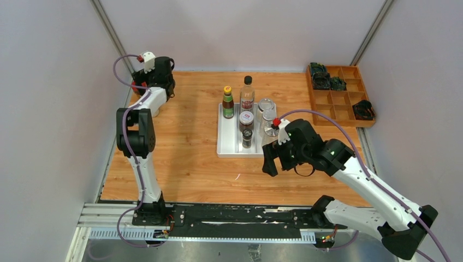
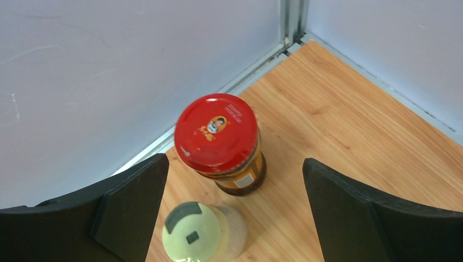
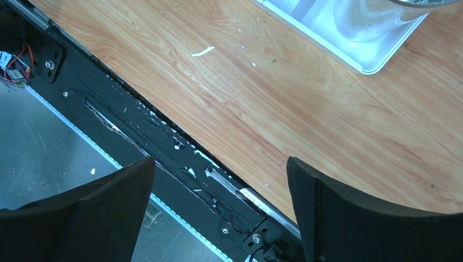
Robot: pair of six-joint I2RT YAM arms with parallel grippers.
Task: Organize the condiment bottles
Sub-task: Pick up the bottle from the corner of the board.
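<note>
Red-lidded jar btwn wide fingers, shaker & corner wall close by

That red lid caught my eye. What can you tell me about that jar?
The red-lidded jar stands upright on the wooden table, in a corner by the wall. Its glossy lid carries a portrait logo; the body looks like glass, with a yellow label and dark contents. A pale-capped shaker sits close beside it. The open left claw flanks the jar without touching.

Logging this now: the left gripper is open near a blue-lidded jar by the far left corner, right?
No, the lid is red, not blue. The left wrist view shows the open left gripper near the red-lidded jar by the far left corner.
</note>
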